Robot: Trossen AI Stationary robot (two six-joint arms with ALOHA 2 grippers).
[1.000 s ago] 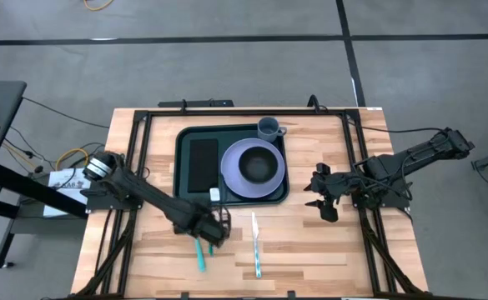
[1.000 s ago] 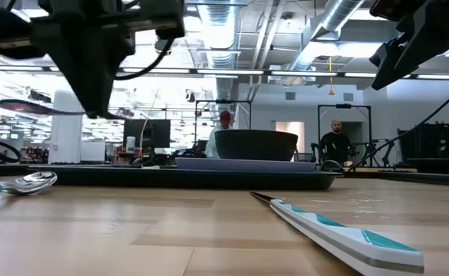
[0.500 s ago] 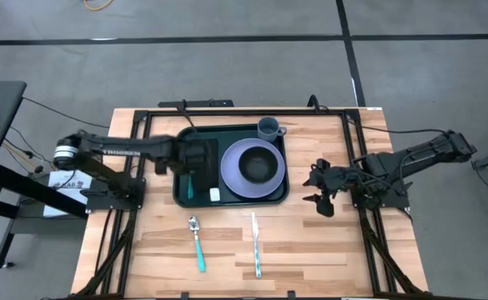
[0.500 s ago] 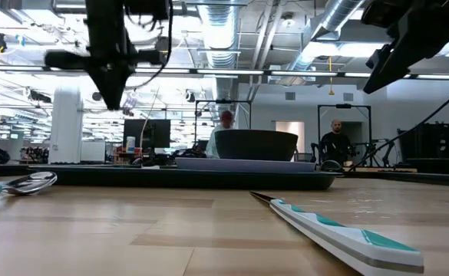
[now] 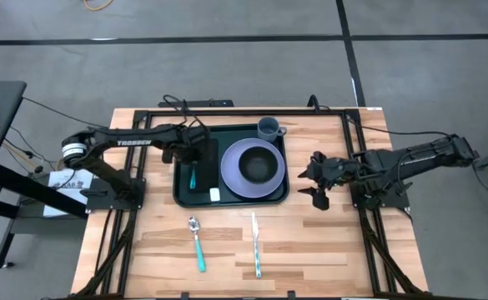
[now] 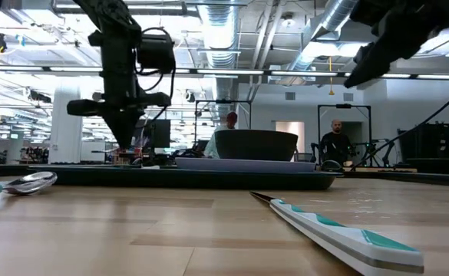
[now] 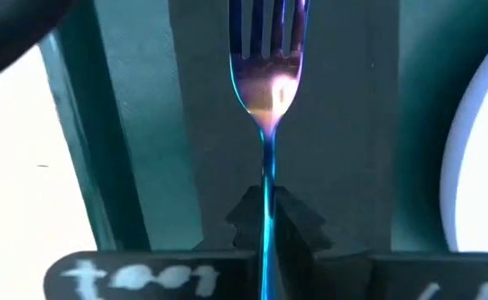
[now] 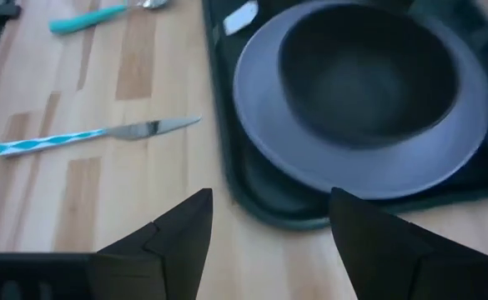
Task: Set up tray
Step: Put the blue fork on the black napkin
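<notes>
The dark green tray (image 5: 179,193) holds a black napkin (image 5: 206,158), a purple plate (image 5: 229,177) with a dark bowl (image 5: 259,165), and a grey cup (image 5: 269,129). My left gripper (image 5: 195,157) hangs over the napkin (image 7: 202,100), shut on a teal-handled fork (image 5: 192,177). In the low view this gripper (image 6: 124,138) points down above the tray (image 6: 170,178). My right gripper (image 5: 317,183) is open, above the bare wood right of the tray. Its fingers (image 8: 164,237) stand apart, facing the plate (image 8: 360,179). My left gripper pinches the fork by its thin stem (image 7: 266,196) below the tines (image 7: 266,33), between the two shut fingers. The fork lies about level across the fingers, its tines toward the far edge. It is lifted clear of the tray.
A teal-handled spoon (image 5: 197,242) and a knife (image 5: 256,243) lie on the wood near the table's near edge, in front of the tray. A small white tag (image 5: 215,194) lies on the tray's near part. Black frame rails run along both sides of the table. People stand far behind.
My left gripper has swung from above the wood beside the spoon toward the far edge, carrying the fork over the tray's napkin. The spoon has stayed on the table. My right gripper has drifted a little toward the tray.
</notes>
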